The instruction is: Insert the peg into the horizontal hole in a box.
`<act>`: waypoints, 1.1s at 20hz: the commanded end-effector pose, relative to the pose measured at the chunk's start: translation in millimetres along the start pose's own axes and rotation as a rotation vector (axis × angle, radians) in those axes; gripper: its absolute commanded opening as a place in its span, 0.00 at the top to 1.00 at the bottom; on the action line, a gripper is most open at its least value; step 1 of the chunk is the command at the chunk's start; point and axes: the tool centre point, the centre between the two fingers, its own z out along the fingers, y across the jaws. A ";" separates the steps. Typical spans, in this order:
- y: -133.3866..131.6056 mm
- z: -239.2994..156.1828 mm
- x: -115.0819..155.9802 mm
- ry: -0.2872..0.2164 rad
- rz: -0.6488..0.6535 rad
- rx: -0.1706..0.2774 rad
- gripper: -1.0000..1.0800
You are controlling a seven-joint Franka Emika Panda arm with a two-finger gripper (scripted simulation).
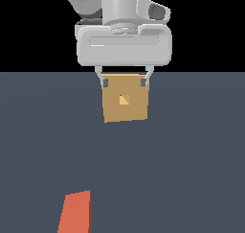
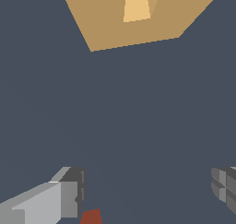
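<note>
The tan box (image 1: pixel 115 112) stands on the dark grey floor, its small square hole (image 1: pixel 124 100) facing the exterior camera. My gripper (image 1: pixel 124 83) hangs open and empty, its fingertips (image 1: pixel 104 83) overlapping the box's upper edge in the exterior view. In the wrist view the box (image 2: pixel 106 25) and hole (image 2: pixel 137 8) lie apart from my gripper (image 2: pixel 147 188), with bare floor between. The orange-red peg (image 1: pixel 75 213) lies on the floor near the exterior view's lower edge, far from the box. Its white end is out of view. A corner of the peg (image 2: pixel 91 217) shows beside one finger (image 2: pixel 69 195).
The dark grey floor (image 1: pixel 191 155) spreads around the box and the peg. The background behind the arm is black. Nothing else stands in view.
</note>
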 end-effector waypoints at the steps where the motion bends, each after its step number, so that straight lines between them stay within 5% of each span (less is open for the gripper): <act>1: 0.0 0.0 0.0 0.000 0.000 0.000 0.04; 11: -7.9 9.6 -27.2 0.001 -0.018 0.001 0.04; 22: -29.4 41.6 -117.9 0.005 -0.077 0.003 0.04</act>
